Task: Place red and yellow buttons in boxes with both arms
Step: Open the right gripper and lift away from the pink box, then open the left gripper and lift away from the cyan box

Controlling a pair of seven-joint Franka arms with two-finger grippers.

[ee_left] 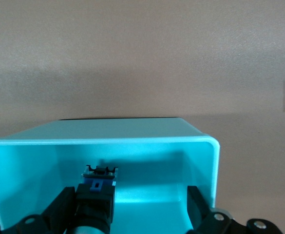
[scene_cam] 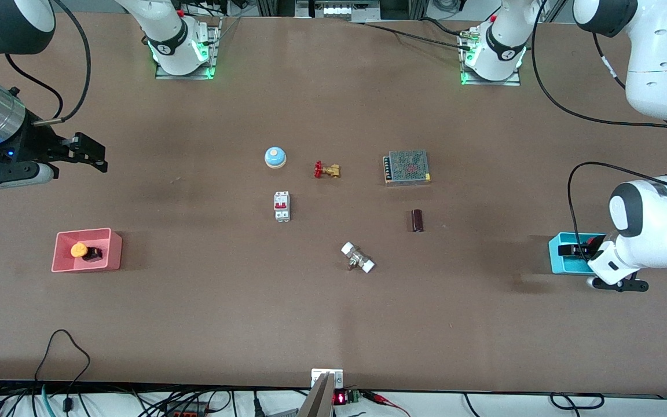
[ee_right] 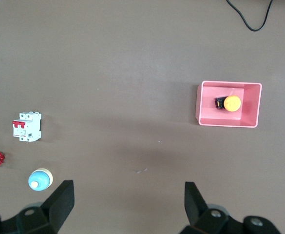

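The yellow button point(scene_cam: 79, 250) lies in the pink-red box point(scene_cam: 114, 250) at the right arm's end of the table; both also show in the right wrist view, the button point(ee_right: 232, 103) in the box point(ee_right: 203, 105). My right gripper point(scene_cam: 93, 154) is open and empty, up in the air over bare table point(ee_right: 130, 204). My left gripper point(scene_cam: 575, 250) reaches down into the cyan box point(scene_cam: 559, 258) at the left arm's end. Its jaws stand wide open point(ee_left: 130, 207). The red button's black body point(ee_left: 97, 195) lies in the box point(ee_left: 200, 146) beside one finger point(ee_left: 63, 207); its cap shows in the front view.
In the middle of the table lie a pale blue dome point(scene_cam: 275, 157), a brass valve point(scene_cam: 326, 169), a white circuit breaker point(scene_cam: 282, 206), a metal mesh unit point(scene_cam: 407, 167), a dark cylinder point(scene_cam: 417, 220) and a white-ended fitting point(scene_cam: 358, 258).
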